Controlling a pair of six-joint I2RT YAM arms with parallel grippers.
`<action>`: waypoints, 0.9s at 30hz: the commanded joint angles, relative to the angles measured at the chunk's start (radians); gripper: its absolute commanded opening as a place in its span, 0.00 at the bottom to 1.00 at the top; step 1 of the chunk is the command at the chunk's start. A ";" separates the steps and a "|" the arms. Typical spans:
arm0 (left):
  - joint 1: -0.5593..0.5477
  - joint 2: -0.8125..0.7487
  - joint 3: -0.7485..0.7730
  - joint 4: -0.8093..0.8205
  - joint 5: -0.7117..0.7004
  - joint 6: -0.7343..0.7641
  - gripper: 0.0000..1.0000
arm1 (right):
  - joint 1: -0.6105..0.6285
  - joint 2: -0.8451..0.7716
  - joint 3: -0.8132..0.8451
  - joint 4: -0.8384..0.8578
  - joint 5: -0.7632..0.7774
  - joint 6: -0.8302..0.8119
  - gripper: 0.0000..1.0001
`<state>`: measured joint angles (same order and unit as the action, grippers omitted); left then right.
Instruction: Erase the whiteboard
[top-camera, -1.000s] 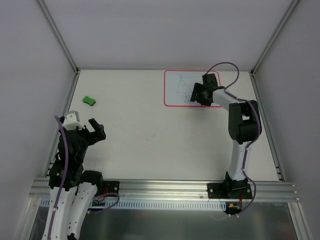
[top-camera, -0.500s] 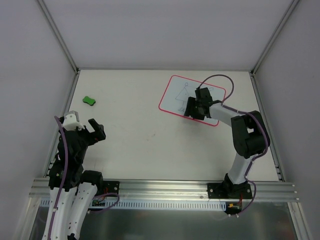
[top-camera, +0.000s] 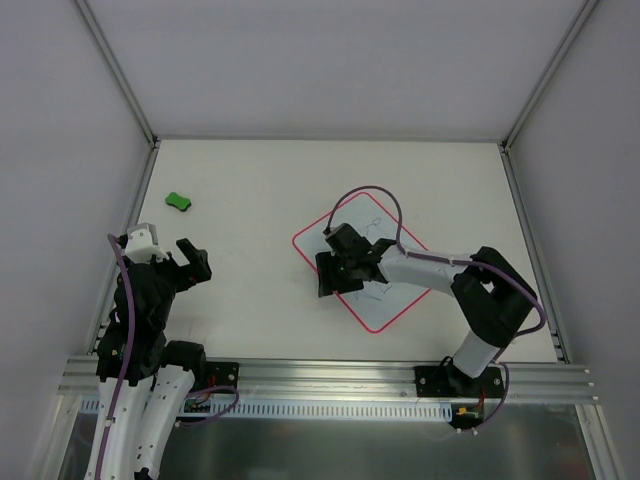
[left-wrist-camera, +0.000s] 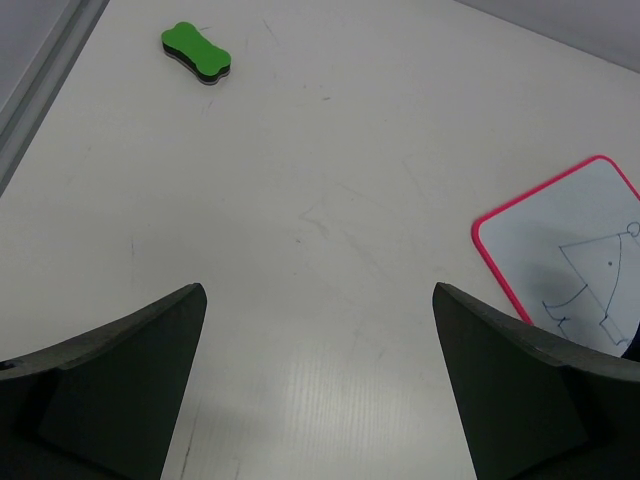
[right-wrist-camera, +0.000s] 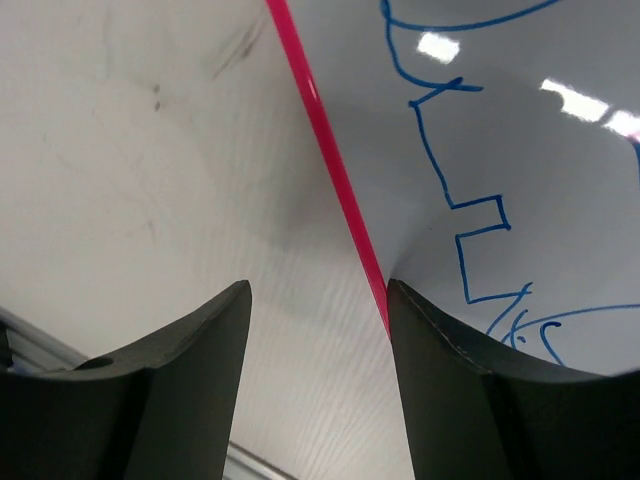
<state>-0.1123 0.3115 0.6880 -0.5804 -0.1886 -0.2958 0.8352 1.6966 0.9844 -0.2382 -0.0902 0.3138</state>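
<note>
- Whiteboard (top-camera: 375, 305): lies flat on the counter (top-camera: 260, 180), right of centre and closer to the near edge than the far one. It is turned so that its corners point at the counter's edges
- Blue line drawing (right-wrist-camera: 460, 200): intact across the board, so no wiping appears to have been done
- Right claw (right-wrist-camera: 315, 290): set low over the board's left rim with its jaws partly apart. One finger is over the bare counter, the other over the white surface, and the red border (right-wrist-camera: 335, 190) runs between them. Nothing is clamped; whether the tips press on the board cannot be told
- Left claw (left-wrist-camera: 320, 300): jaws wide apart and holding nothing, raised above the left part of the counter near its left edge
- Green eraser (top-camera: 179, 201): rests alone near the far-left corner of the counter, well apart from both claws and from the board
- Step in hand, as judged: positioning the board; the erasing itself is not yet begun
- Next move, as judged: the eraser must be fetched. The left claw is the nearer one and would need to reach toward the far-left corner, lower over the block and close across its narrow waist, then carry it to the board while the right claw steadies the rim
</note>
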 joint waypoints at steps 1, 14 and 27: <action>-0.006 -0.011 -0.008 0.037 0.012 0.014 0.99 | 0.057 -0.021 -0.003 -0.122 -0.060 0.024 0.61; -0.007 0.003 -0.013 0.037 0.009 0.009 0.99 | -0.256 -0.255 0.134 -0.240 0.216 -0.320 0.72; -0.007 0.047 -0.013 0.037 0.008 0.009 0.99 | -0.617 0.058 0.326 -0.231 -0.034 -0.403 0.74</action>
<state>-0.1123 0.3378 0.6796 -0.5800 -0.1890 -0.2962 0.2192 1.7134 1.2587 -0.4500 -0.0463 -0.0616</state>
